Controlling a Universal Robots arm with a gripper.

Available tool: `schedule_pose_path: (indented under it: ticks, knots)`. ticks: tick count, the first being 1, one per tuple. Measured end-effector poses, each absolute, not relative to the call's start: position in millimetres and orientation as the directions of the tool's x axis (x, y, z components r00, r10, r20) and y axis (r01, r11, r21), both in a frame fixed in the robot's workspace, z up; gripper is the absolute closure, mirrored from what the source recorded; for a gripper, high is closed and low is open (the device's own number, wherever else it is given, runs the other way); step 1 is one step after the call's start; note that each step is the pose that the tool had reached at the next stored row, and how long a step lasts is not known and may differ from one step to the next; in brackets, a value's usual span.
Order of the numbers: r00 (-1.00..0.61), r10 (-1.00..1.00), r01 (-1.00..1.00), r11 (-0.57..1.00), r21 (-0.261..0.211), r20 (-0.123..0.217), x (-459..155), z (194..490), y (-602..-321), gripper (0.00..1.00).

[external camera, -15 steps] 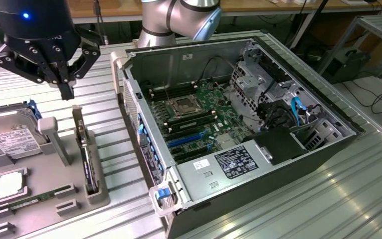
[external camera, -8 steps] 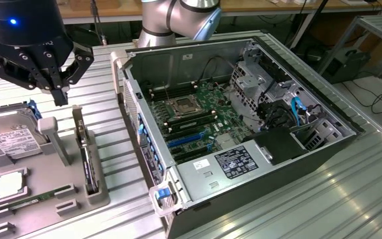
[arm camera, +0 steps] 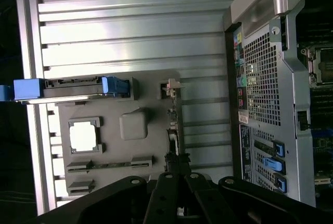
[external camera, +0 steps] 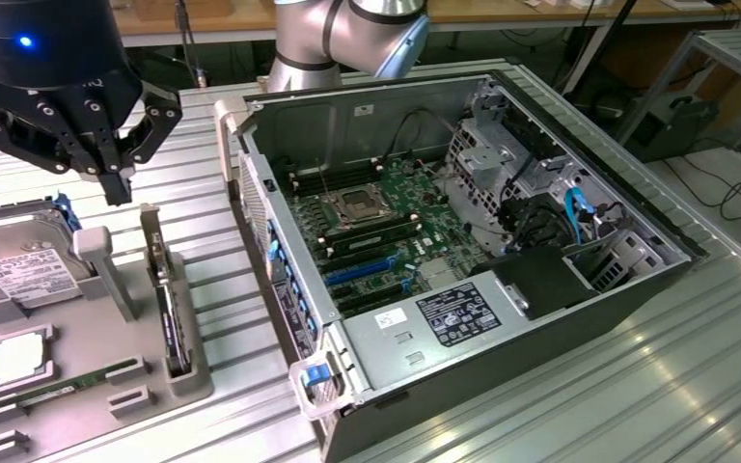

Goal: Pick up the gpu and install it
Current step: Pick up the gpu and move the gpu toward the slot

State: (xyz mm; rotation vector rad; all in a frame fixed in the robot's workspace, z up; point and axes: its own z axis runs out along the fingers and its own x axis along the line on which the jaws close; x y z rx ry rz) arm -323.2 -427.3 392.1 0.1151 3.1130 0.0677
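My tool hangs high above the bench, its black links folded in to a narrow close, and it holds nothing. In the wrist view the tips of the tool sit in line with the card, with clear air between them and it.

The graphics card is below my tool and apart from it. It stands on its thin edge in a slot of the grey tray. From the wrist I see the card edge-on, a slim line running away from my tool across the tray, with its pale end piece at the far end.

On the same tray, further from the card, a hard drive with a white label stands on its edge between blue clips. A square silver chip sits in its own pocket beside the drive, and a narrow green memory stick lies in a groove past the chip. From the wrist these are the drive, the chip and the stick.

On the other side of the card from the drive, well off from my tool, the computer case lies open on the bench. Its green main board faces up. The wrist view has its perforated back panel just beside the tray.
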Motion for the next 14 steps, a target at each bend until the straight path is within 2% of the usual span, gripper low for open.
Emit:
schedule_pose_path:
  ticks: [6, 8, 9, 11, 13, 14]
  knots:
    - [-0.997, 0.074, 0.073, 0.996, 0.044, -0.024, -323.2, 392.0, -427.3, 0.88]
    - [-0.997, 0.074, 0.073, 0.996, 0.044, -0.024, -323.2, 392.1, -427.3, 0.76]
    - [-0.997, 0.074, 0.073, 0.996, 0.044, -0.024, -323.2, 392.1, -427.3, 0.76]
    - [-0.997, 0.074, 0.073, 0.996, 0.044, -0.024, -323.2, 392.0, -427.3, 0.64]
    - [-0.997, 0.074, 0.073, 0.996, 0.044, -0.024, -323.2, 392.1, -427.3, 0.64]
    - [-0.997, 0.074, 0.073, 0.996, 0.044, -0.024, -323.2, 392.0, -427.3, 0.52]
